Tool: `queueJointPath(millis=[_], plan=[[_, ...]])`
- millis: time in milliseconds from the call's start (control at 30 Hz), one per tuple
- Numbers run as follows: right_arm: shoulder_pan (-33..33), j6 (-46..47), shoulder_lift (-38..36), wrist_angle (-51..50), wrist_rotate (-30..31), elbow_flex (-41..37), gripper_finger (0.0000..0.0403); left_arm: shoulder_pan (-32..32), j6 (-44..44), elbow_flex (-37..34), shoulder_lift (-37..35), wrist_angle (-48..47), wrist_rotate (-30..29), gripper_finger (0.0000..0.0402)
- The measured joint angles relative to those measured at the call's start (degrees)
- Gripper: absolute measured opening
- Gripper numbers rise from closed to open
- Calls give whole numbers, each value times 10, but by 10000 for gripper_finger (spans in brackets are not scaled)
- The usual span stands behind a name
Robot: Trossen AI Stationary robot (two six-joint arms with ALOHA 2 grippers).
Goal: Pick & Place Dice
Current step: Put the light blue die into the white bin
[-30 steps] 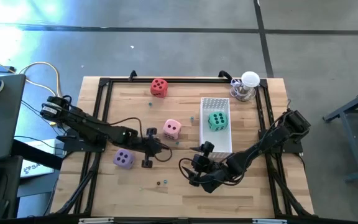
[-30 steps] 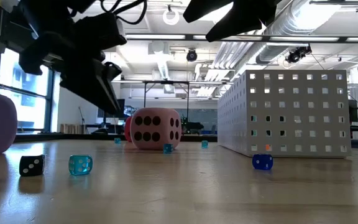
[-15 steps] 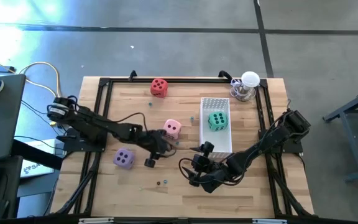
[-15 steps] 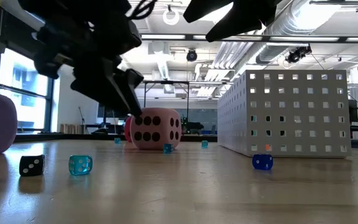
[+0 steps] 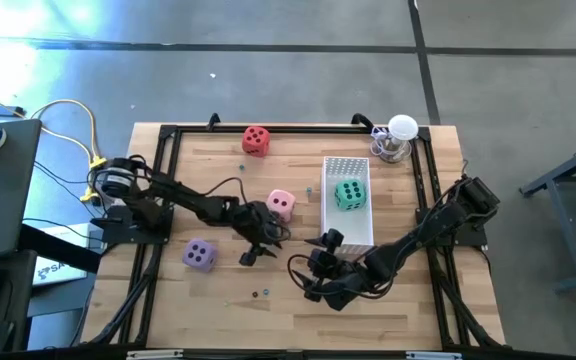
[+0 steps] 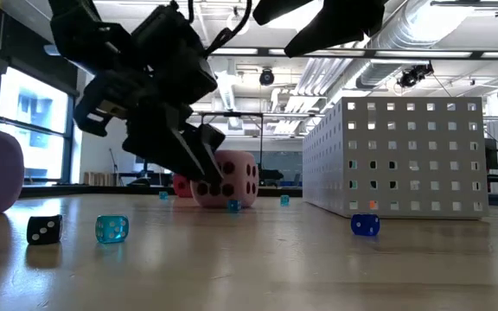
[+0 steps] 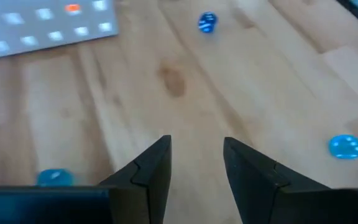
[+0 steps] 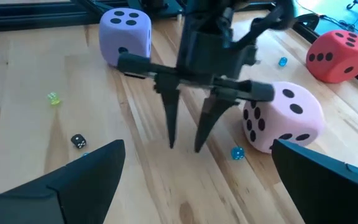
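My left gripper (image 5: 265, 240) hangs open just above the bare wood, its fingers slanting down on the near side of the pink die (image 5: 281, 205) (image 8: 281, 118), with nothing between them (image 7: 196, 149). The purple die (image 5: 200, 255) sits on the table to its left. The red die (image 5: 256, 139) sits near the far edge, and the green die (image 5: 349, 194) lies inside the white perforated box (image 5: 360, 228). My right gripper (image 5: 311, 266) waits wide open above the table, near the box's near end.
Tiny dice lie scattered on the wood: a black one (image 6: 44, 228), a cyan one (image 6: 111, 228), blue ones (image 6: 365, 225) (image 8: 236, 152) and a yellow one (image 8: 53, 98). A glass-like object (image 5: 398, 140) stands at the far right corner. A black frame (image 5: 168, 135) edges the table.
My left gripper has moved toward the table's right edge, up to the pink die, sinking closer to the wood and tipping its fingers further down. The pink die has shifted slightly to the right; the other dice have stayed where they were.
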Motion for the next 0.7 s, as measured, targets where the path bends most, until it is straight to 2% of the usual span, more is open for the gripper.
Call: queueJointPath(millis=[133, 300, 700], plan=[[0, 6, 0, -6, 0, 0, 398, 19, 11, 0, 0, 5, -29, 141], [0, 6, 0, -6, 0, 0, 398, 30, 6, 0, 5, 1, -151, 141], [0, 8, 0, -4, 0, 0, 398, 7, 24, 0, 10, 2, -161, 141]])
